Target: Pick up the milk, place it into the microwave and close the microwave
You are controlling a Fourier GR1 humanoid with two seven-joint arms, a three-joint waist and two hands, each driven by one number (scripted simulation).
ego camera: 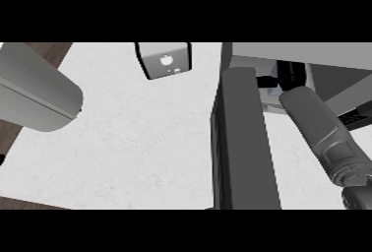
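My right forearm runs up from the lower right corner into the open microwave. Right hand is inside the cavity, black, mostly hidden behind the door edge and the arm; can't tell if its fingers are spread, curled or pinching anything. Microwave door stands open, seen edge-on as a long dark grey slab just left of my arm. Milk: can't see it from here; hidden if it's in the cavity. A large grey rounded object fills the upper left, over the white marble counter; left hand is out of view. Small grey box with a white logo sits at the top edge of the counter, well apart from the door.
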